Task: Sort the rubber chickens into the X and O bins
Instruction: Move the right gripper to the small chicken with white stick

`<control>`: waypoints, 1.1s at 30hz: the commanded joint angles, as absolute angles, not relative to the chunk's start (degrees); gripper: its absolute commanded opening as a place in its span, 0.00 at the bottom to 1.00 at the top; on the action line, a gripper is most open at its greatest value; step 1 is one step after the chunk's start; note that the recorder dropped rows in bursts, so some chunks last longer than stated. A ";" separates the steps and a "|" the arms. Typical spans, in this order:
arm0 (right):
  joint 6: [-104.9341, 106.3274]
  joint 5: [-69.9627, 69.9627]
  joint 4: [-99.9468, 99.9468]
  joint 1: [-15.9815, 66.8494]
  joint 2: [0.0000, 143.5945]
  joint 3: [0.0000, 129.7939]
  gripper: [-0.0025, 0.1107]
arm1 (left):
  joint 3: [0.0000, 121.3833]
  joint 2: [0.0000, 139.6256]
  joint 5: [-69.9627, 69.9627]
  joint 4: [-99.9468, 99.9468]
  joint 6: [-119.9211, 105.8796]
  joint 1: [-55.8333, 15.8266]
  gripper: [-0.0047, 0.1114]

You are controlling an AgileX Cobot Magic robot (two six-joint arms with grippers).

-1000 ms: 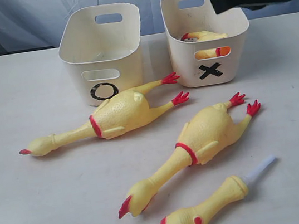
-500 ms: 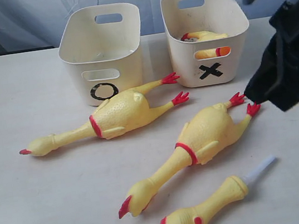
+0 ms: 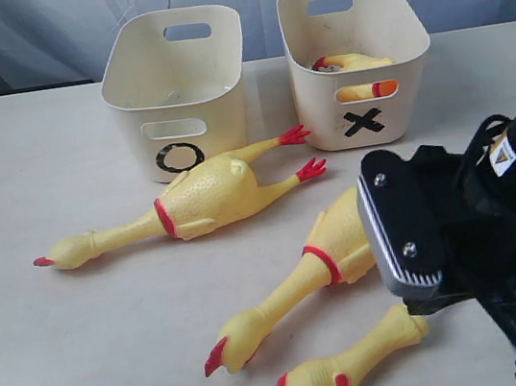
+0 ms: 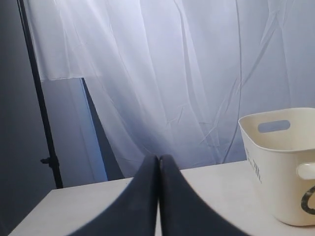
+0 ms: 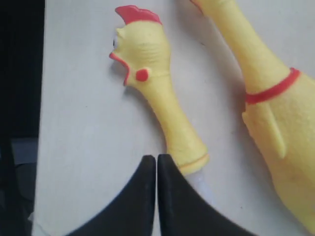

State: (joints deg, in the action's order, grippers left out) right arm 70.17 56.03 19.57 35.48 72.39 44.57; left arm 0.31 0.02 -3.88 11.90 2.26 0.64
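Note:
Two cream tubs stand at the back, the O bin [image 3: 173,79] and the X bin [image 3: 352,43]; one rubber chicken [image 3: 355,64] lies in the X bin. Three chickens lie on the table: one [image 3: 192,203] in front of the O bin, a middle one [image 3: 317,262], and a short one [image 3: 348,369] nearest the front. My right arm [image 3: 476,219] covers the middle chicken's feet and the short one's tube. My right gripper [image 5: 156,158] is shut and empty, just off the short chicken's [image 5: 157,98] cut end. My left gripper [image 4: 158,158] is shut and empty, away from the O bin [image 4: 280,167].
A pale table [image 3: 65,329] carries everything, with a white curtain [image 4: 172,73] and a dark stand pole [image 4: 39,98] behind it. The table's front edge [image 5: 42,123] runs close to the short chicken's head.
My right arm has swung down from above the X bin to the front right, now low over the short chicken's tube end. The chickens and bins have not moved.

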 commanded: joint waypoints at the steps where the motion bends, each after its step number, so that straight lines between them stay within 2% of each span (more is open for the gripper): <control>1: 73.03 49.45 19.90 38.41 75.20 44.00 0.28 | 0.00 0.00 -5.52 11.11 4.29 0.56 0.04; 4: 73.03 46.72 19.22 39.45 77.90 44.00 0.58 | 0.00 0.00 -5.62 11.01 4.29 0.56 0.04; 5: 72.86 46.11 19.10 39.45 78.67 44.00 0.61 | 0.00 0.00 -5.62 11.01 4.29 0.56 0.04; 11: 72.20 46.25 16.05 39.45 83.48 44.00 0.40 | 0.00 0.00 -5.62 11.01 4.29 0.56 0.04; 16: 72.35 44.36 10.71 39.45 87.64 44.00 0.50 | 0.00 0.00 -5.62 11.12 4.29 0.56 0.04; 24: 72.35 38.79 10.52 39.79 95.58 44.00 0.50 | 0.00 0.00 -5.62 11.12 4.29 0.56 0.04; 30: 70.52 35.00 7.27 46.17 100.90 44.00 0.50 | 0.00 0.00 -5.62 11.12 4.29 0.56 0.04; 33: 68.73 34.91 6.92 46.42 101.74 44.00 0.43 | 0.00 0.00 -5.62 11.12 4.29 0.56 0.04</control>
